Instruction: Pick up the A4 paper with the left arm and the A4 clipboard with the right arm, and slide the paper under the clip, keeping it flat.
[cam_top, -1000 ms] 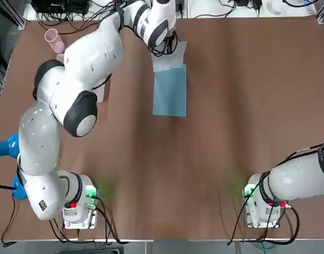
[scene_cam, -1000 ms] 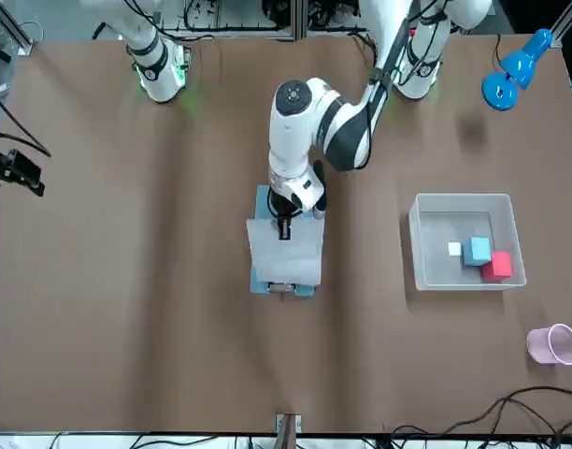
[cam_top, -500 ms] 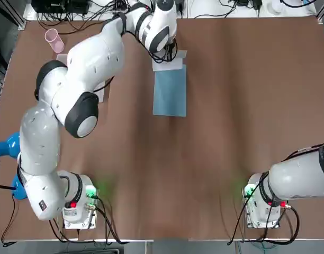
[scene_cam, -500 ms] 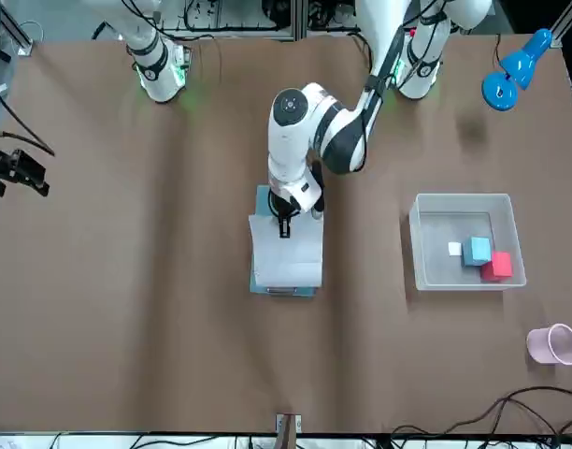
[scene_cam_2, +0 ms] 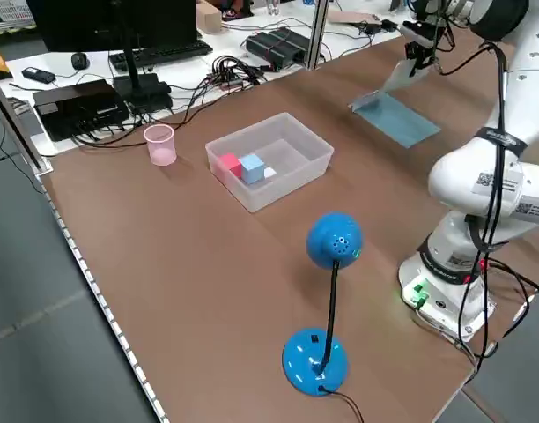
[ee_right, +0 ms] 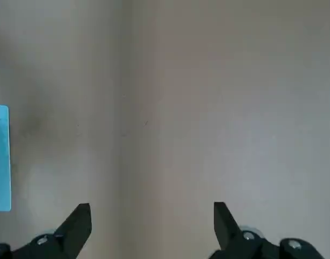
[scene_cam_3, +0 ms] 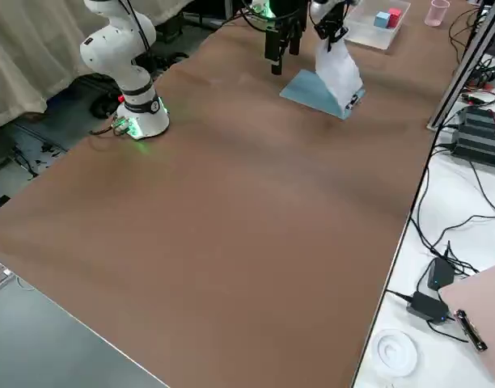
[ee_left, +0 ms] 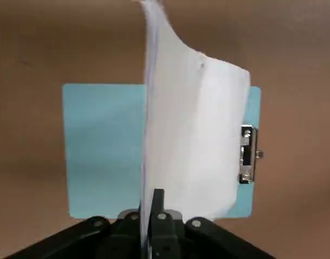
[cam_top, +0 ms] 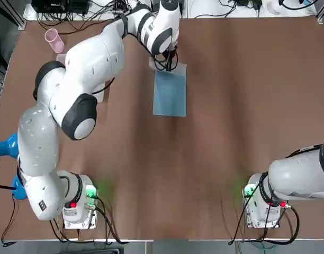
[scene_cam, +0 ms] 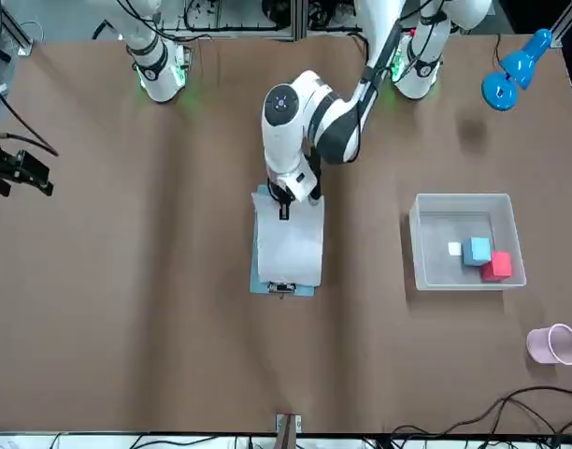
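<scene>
Nearest the robot's bases, the right arm point(cam_top: 299, 177) sat folded back at its own side of the brown counter point(cam_top: 231, 132); its right end effector point(ee_right: 152, 229) hung over bare counter with its fingers spread wide, nothing between them, well apart from the work. Farther out, toward the far edge, the A4 clipboard point(cam_top: 170, 94) lay flat on the counter, its long sides running away from the robot and the clip point(scene_cam: 282, 288) at the far short edge. The left arm point(cam_top: 88, 63) stretched across to it, and the left end effector point(scene_cam: 284, 199) hung above the clipboard's middle, its fingers pressed together on the near edge of the A4 paper point(scene_cam: 290, 243). The sheet sloped down from that pinch and curved over the board, its far edge lying close to the clip; whether it sat under the clip could not be told. At the robot's left stood a translucent plastic bin point(scene_cam: 415, 245) holding small coloured blocks point(scene_cam: 479, 253), a pink cup point(scene_cam: 554, 344) beyond it, and a blue desk lamp point(scene_cam_2: 327, 304) nearer the left base.
</scene>
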You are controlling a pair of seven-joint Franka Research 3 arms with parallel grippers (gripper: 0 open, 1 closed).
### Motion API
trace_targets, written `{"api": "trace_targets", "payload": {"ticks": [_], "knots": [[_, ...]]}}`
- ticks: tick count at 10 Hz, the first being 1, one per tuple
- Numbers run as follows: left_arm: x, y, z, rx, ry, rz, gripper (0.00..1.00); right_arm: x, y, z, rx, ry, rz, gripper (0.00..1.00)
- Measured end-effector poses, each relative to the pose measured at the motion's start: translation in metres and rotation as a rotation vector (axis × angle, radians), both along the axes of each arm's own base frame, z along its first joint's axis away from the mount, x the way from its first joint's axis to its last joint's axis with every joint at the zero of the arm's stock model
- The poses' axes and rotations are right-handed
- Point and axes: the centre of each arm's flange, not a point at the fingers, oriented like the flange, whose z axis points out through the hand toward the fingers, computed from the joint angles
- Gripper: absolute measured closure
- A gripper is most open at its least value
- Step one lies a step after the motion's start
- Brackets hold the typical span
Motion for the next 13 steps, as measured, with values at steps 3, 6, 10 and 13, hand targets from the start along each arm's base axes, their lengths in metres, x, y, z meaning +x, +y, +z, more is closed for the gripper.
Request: {"api": "trace_targets", "payload": {"ticks": [3, 6, 10, 13], "knots": [[-0.011, -0.004, -0.012, 0.014, 0.037, -0.025, 0.99, 0.000, -0.001, 0.000, 0.000, 0.002, -0.001, 0.00], [-0.013, -0.010, -0.012, -0.011, 0.030, -0.033, 0.99, -0.001, -0.006, -0.001, 0.000, 0.003, -0.011, 0.00], [-0.045, -0.043, -0.010, -0.013, -0.041, -0.142, 0.99, -0.001, -0.013, -0.002, 0.001, 0.009, -0.023, 0.00], [-0.042, -0.037, -0.024, 0.008, -0.036, -0.145, 0.99, -0.001, -0.013, -0.002, 0.001, 0.009, -0.023, 0.00]]}}
